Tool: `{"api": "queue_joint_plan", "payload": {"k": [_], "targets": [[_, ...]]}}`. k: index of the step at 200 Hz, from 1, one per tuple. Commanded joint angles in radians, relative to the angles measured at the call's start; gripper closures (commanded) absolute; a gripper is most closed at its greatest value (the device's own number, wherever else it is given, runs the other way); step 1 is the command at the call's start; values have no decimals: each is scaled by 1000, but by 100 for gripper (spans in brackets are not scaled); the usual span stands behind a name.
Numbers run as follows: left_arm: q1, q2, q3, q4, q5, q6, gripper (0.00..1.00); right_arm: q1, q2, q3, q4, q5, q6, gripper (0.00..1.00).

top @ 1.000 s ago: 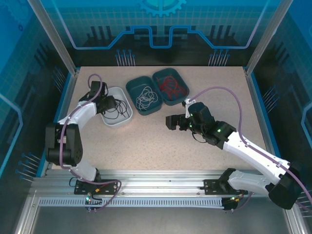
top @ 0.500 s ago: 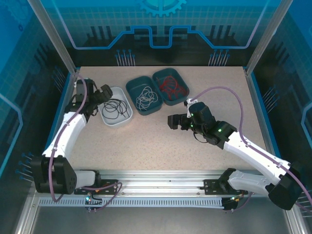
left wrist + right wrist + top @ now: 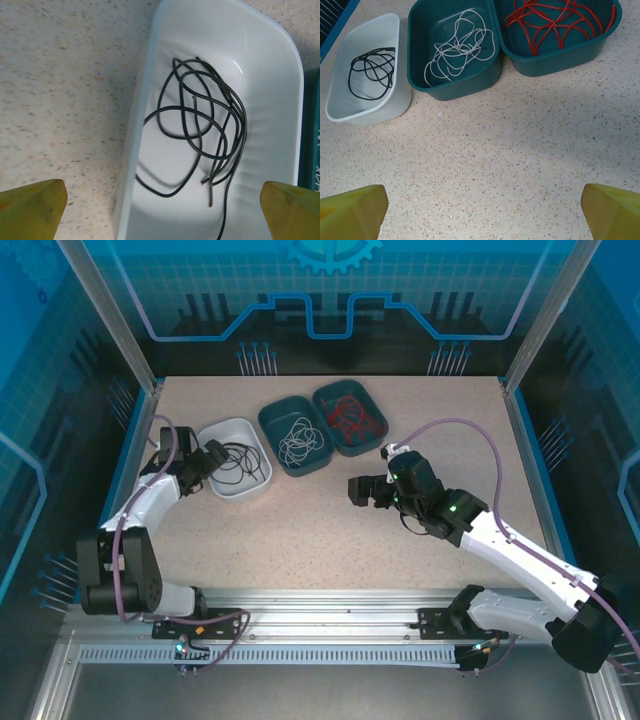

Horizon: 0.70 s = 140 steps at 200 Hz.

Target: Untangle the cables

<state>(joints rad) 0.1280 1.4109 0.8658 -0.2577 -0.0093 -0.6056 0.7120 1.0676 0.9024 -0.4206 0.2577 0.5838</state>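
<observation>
Lying loose in the white tray [image 3: 280, 60], the black cable [image 3: 200, 130] forms a few overlapping loops, and nothing touches it. The whitish cable [image 3: 457, 50] sits in the middle teal tray [image 3: 455, 85], the red cable [image 3: 555, 20] in the right-hand teal tray [image 3: 560, 62]: one colour per tray.

Change over the last second: the left end effector [image 3: 203, 462] was down over the black cable in the white tray. It now stands at the tray's left rim, fingers spread wide and empty. This reads as a release of the black cable.

The right end effector [image 3: 362, 490] is spread wide and empty, above bare worktop [image 3: 300, 530] near the teal trays, barely shifted.

Judgement: separation looks done or nearly so, though the loops within each tray are still mildly crossed.
</observation>
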Motion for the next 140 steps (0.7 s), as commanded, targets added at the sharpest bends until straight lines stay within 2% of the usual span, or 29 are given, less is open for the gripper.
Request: {"api": "queue_joint_plan", "payload": {"k": [1, 54, 140], "targets": [[7, 42, -15, 101, 105, -33, 1, -13, -21, -14, -17, 23, 17, 0], [1, 121, 12, 158, 183, -46, 1, -14, -23, -16, -17, 25, 16, 0], [-28, 180, 78, 164, 207, -17, 1, -14, -29, -17, -13, 29, 18, 0]]}}
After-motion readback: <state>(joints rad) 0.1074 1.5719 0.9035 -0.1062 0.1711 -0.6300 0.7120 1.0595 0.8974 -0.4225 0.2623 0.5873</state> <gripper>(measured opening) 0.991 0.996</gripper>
